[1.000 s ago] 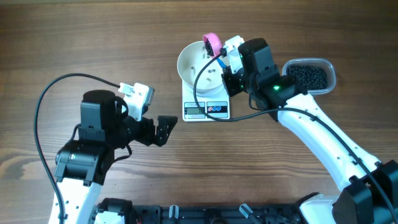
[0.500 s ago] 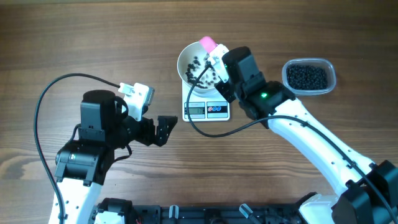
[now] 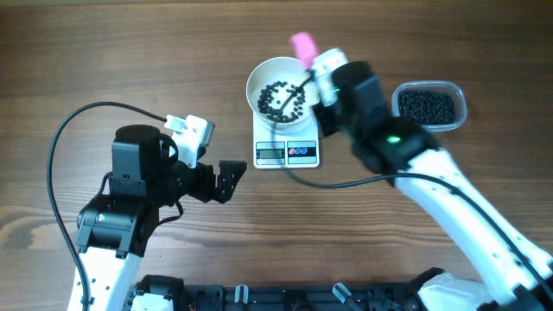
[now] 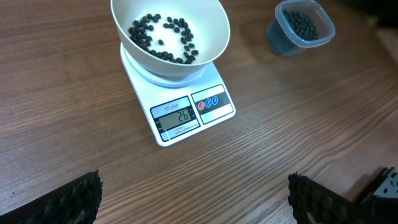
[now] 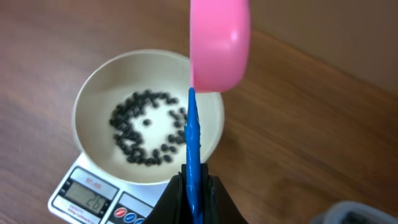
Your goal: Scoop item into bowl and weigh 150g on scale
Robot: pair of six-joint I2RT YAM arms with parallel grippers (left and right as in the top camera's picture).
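The pink scoop [image 3: 302, 43] is clamped in the right jaws at the bowl's [image 3: 257, 79] 1 o'clock; the left jaws are spread apart.

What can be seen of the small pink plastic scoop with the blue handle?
The small pink scoop looks like glossy plastic: a rounded cup on a thin blue handle. The right gripper is shut on the handle's lower end, holding it raised near the edge of the round white bowl. Only the cup's smooth outer face shows, so its contents cannot be seen. Nothing but the gripper touches it.
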